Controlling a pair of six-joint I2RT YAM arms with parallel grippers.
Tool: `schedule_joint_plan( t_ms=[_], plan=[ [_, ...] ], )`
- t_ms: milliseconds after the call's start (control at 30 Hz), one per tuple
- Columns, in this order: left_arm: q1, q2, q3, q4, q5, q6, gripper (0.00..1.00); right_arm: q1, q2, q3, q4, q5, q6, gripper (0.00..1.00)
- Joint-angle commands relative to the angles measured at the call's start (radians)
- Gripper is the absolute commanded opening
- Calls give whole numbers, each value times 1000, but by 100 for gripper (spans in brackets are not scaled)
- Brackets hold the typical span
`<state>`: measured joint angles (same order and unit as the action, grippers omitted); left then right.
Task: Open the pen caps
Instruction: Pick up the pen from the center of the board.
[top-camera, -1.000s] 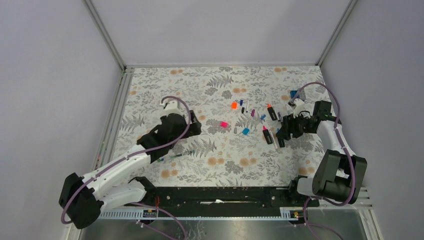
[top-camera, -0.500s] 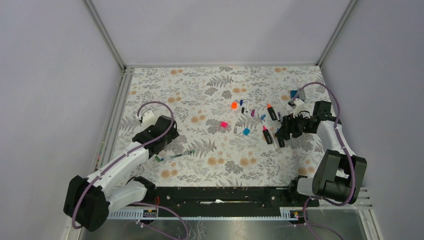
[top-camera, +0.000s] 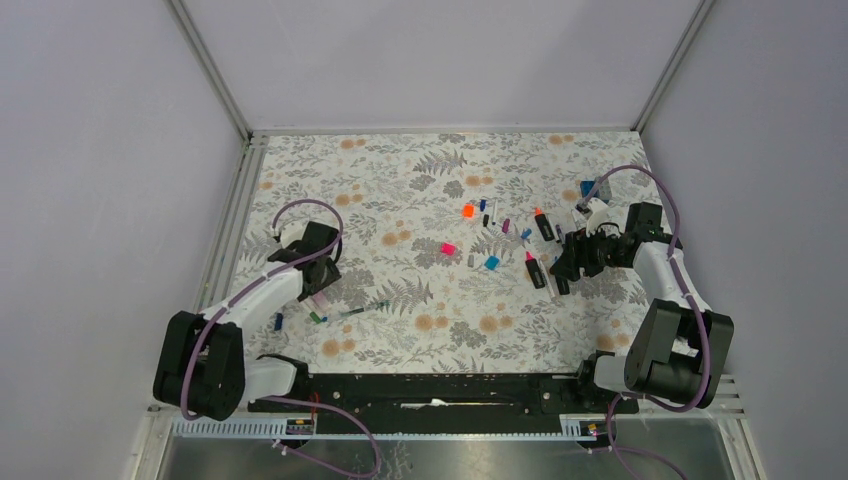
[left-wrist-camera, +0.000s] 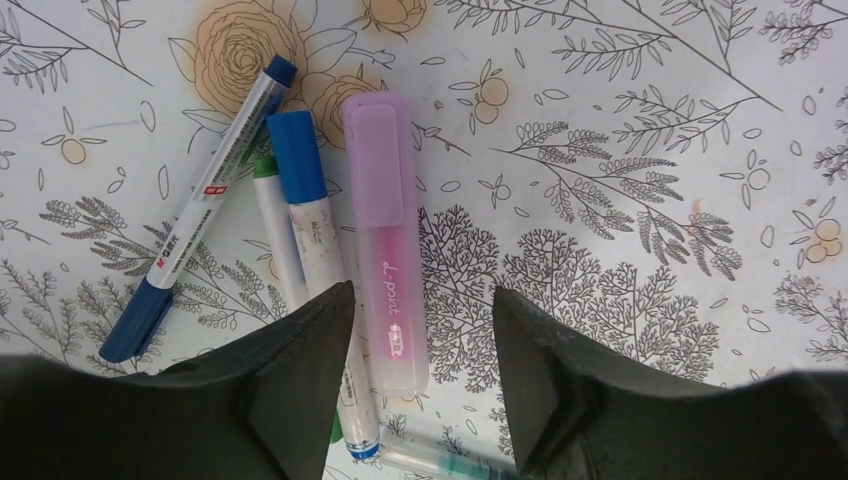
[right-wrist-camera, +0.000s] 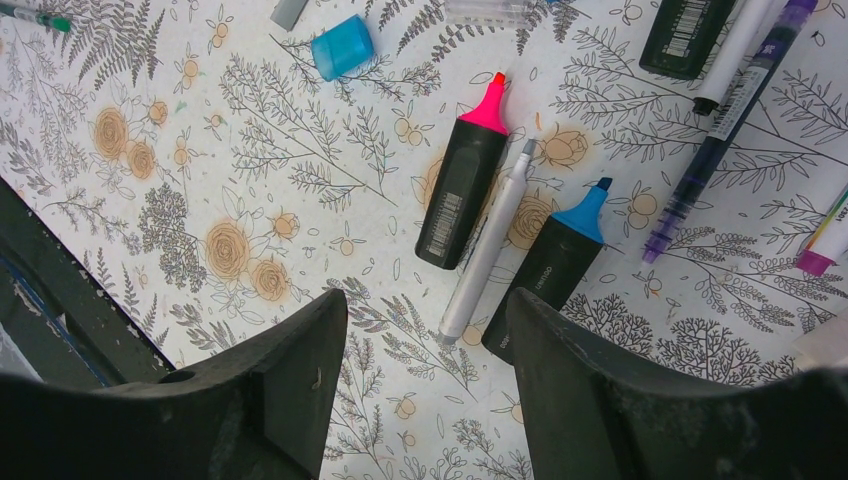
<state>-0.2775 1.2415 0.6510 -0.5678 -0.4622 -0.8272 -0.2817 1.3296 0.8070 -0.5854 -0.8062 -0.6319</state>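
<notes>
My left gripper (left-wrist-camera: 420, 345) hangs open over a cluster of pens at the mat's left. A translucent pink highlighter (left-wrist-camera: 395, 300) with a lilac cap (left-wrist-camera: 377, 160) lies between the fingers, close to the left one and untouched. Beside it lie a blue-capped pen (left-wrist-camera: 297, 150), a green-capped pen (left-wrist-camera: 263, 166) and a thin blue-ended pen (left-wrist-camera: 205, 205). My right gripper (right-wrist-camera: 425, 345) is open above bare mat. Just beyond it lie an uncapped pink-tipped highlighter (right-wrist-camera: 460, 190), a blue-tipped highlighter (right-wrist-camera: 555, 265) and a silver pen (right-wrist-camera: 490, 245). Loose caps lie mid-mat: orange (top-camera: 468, 211), pink (top-camera: 447, 248), blue (top-camera: 491, 263).
More thin pens and a black highlighter (right-wrist-camera: 690, 35) are scattered near the right gripper (top-camera: 570, 262). A blue block (top-camera: 590, 187) sits at the far right. A metal frame (top-camera: 235, 220) runs along the mat's left edge and a black rail (top-camera: 440, 390) along the near edge.
The left arm has swung toward the near edge and to the left, coming down over the pen cluster with its jaws narrowing. The right arm has not moved.
</notes>
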Motion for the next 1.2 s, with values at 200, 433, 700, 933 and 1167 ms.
schedule_joint_plan(
  t_ms=[200,433,700,933,1167],
  plan=[
    [43,78,11,81,62,42,51,-2,-21,-1,-2,-27,-23,67],
    [57,135,5,97,97,41,50,-2,-23,-1,-3,-27,-25,67],
    [63,202,10,143,167,67,36,-2,-21,1,-7,-27,-29,67],
    [64,213,53,186,278,109,12,-2,-35,-3,-10,-41,-34,67],
    [59,43,20,428,639,169,2,-2,-76,-11,-8,-118,-49,67]
  ],
)
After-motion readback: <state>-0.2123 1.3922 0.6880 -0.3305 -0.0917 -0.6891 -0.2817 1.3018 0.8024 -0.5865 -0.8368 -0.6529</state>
